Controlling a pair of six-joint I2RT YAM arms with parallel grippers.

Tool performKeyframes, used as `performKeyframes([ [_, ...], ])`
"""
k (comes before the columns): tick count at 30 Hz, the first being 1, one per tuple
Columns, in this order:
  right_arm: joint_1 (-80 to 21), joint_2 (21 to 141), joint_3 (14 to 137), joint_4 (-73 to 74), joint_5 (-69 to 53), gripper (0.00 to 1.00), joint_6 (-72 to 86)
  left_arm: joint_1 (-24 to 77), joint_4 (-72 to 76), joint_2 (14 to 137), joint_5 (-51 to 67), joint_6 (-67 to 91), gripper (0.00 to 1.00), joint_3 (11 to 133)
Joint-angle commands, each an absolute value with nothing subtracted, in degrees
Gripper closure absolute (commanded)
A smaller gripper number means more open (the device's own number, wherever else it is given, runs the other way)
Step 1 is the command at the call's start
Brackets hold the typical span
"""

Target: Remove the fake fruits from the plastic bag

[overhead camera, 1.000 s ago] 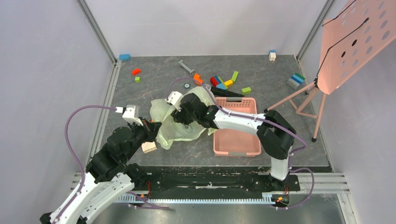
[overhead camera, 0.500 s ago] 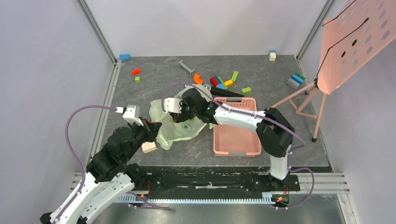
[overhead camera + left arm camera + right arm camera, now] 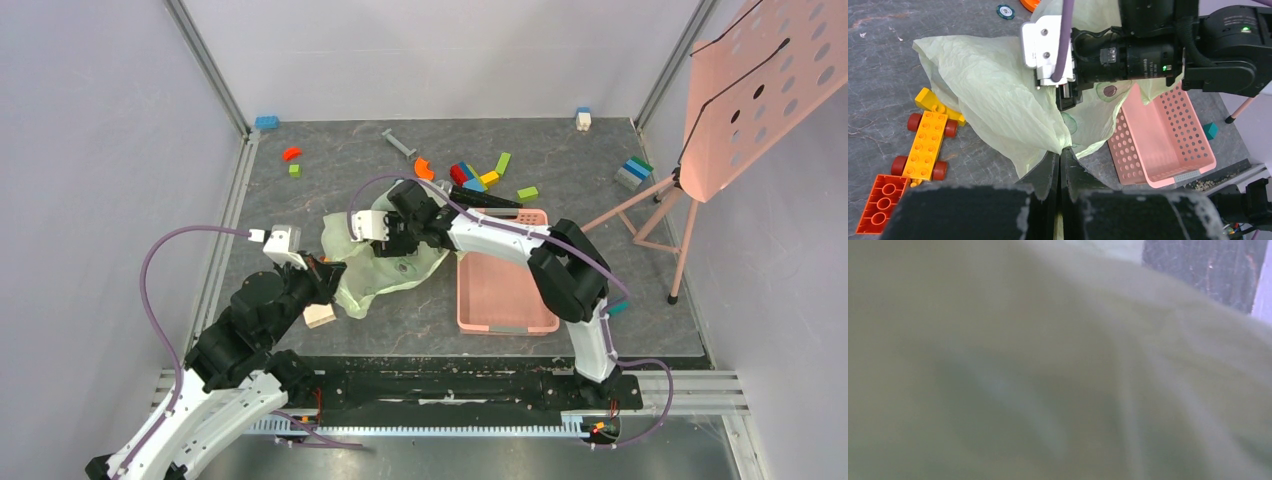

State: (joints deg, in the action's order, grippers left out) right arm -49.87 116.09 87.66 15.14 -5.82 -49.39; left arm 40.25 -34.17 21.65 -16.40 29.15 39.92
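Observation:
The pale green plastic bag lies crumpled on the table left of the pink basket. It also shows in the left wrist view. My left gripper is shut on the bag's near edge, and in the top view it sits at the bag's left side. My right gripper is pushed into the bag from the right. Its wrist view shows only blurred green film, so its fingers are hidden. No fake fruit is visible; the bag's contents are hidden.
The pink basket stands right of the bag, touching it. Coloured blocks lie behind, a wooden block by my left arm. A yellow toy car and an orange brick lie left of the bag. A pink stand is far right.
My right gripper has turned, still over the bag. The bag's right side still reaches the basket. My left gripper has kept its hold and place.

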Motion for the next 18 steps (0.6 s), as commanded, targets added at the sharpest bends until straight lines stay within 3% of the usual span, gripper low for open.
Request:
performKeyframes([
  [1,-49.77,119.14,90.91,16.28,-8.57,0.28,-51.24,40.08,-33.31,22.15,-16.78,30.80,0.97,40.02],
  [12,-48.75,125.31,93.83,17.47,-8.86,0.31,-50.25,40.08,-33.27,22.60,-16.89,30.83,0.97,40.43],
  [14,-48.53,126.09,94.81,18.36,-8.79,0.36,-49.88,40.08,-33.35,22.60,-16.96,30.70,0.97,40.54],
  [18,-48.47,126.17,95.75,19.24,-7.41,0.57,-49.37,40.12,-33.62,22.48,-17.24,30.76,0.97,40.69],
])
